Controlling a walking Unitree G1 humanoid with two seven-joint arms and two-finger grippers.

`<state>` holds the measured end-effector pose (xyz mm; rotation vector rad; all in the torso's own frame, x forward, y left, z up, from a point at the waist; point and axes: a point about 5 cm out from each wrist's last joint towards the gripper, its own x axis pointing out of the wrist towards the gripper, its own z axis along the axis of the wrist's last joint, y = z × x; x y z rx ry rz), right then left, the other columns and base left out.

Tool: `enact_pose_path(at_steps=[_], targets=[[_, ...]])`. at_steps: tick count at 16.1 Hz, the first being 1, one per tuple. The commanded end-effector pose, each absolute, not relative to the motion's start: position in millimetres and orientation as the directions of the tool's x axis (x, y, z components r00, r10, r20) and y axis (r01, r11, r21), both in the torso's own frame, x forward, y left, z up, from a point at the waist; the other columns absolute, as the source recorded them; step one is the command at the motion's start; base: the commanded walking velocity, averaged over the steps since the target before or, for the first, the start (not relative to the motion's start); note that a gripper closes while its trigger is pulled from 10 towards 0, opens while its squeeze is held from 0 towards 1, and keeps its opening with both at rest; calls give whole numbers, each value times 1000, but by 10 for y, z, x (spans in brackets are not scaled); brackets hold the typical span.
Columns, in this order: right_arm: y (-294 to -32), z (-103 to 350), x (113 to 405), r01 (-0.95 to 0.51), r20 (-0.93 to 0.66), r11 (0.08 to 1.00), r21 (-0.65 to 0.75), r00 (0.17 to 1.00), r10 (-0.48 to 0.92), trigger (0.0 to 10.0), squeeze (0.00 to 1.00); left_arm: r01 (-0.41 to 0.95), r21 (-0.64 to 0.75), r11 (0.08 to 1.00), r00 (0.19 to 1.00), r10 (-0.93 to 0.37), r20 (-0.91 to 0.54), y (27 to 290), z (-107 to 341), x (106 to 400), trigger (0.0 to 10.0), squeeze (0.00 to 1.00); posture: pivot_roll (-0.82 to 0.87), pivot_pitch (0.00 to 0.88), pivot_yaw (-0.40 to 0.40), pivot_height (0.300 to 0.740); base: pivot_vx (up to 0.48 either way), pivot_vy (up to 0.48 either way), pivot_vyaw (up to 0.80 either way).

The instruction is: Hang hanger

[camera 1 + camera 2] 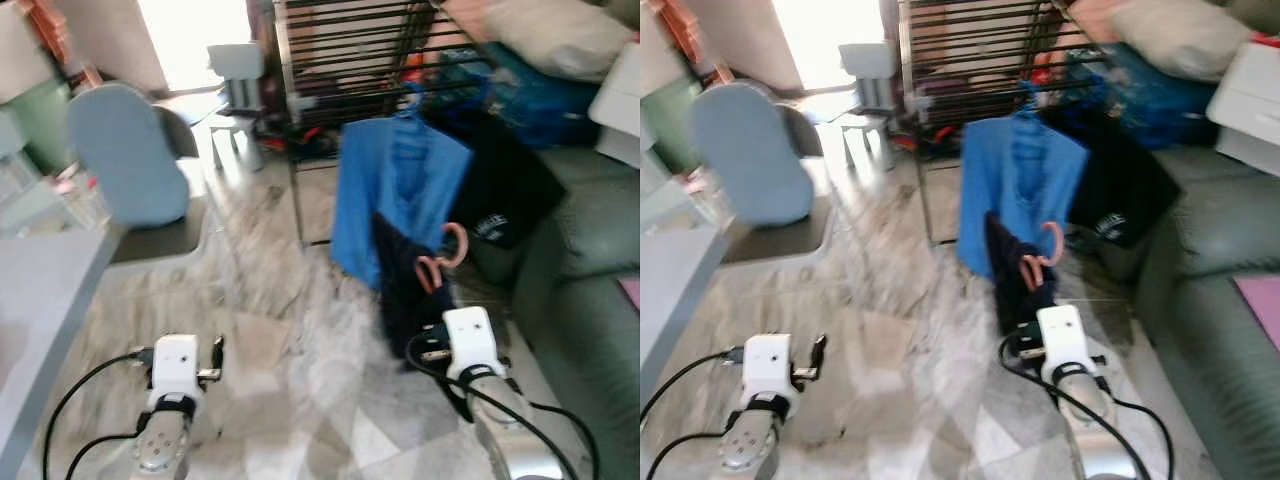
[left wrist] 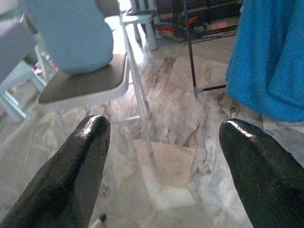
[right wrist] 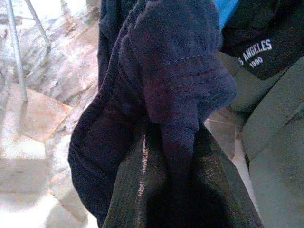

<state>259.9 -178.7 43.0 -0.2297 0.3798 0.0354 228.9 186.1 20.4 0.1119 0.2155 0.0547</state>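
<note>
Firmly right gripper (image 3: 166,156) clamps navy garment (image 3: 161,80); left gripper (image 2: 164,137) agape

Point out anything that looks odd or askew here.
The dark navy garment on the pink plastic hanger is bunched in the right gripper rather than draped. Otherwise nothing stands out.

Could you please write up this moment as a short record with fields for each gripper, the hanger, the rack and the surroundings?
left gripper: open, holding nothing, low over the marble floor
right gripper: shut on a dark garment
hanger: pink hook sticks up above the dark garment, not yet on the rack
rack: dark metal bars ahead; a blue shirt and a black shirt hang from it
surroundings: sofa on the robot's right, chair with a blue back on its left
</note>
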Motion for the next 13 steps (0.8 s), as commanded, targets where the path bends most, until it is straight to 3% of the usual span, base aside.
enact_pose_path(at_steps=[1, 9, 13], targets=[[-1708, 601, 2671, -79, -289, 976, -204, 957, 17, 10000, 0, -43, 113, 993, 977, 66, -204, 1867, 232, 2292, 10000, 0, -161, 0, 84, 740, 0, 0, 800], [-1747, 719, 2706, -62, -248, 976, -209, 969, 9, 10000, 0, 14, 71, 997, 989, -4, -145, 1691, 394, 2430, 10000, 0, -177, 0, 86, 740, 0, 0, 773], [-1758, 730, 2724, -41, -237, 976, -213, 971, -11, 10000, 0, 14, 47, 999, 990, -7, -142, 1707, 393, 2407, 10000, 0, -169, 0, 77, 740, 0, 0, 0]])
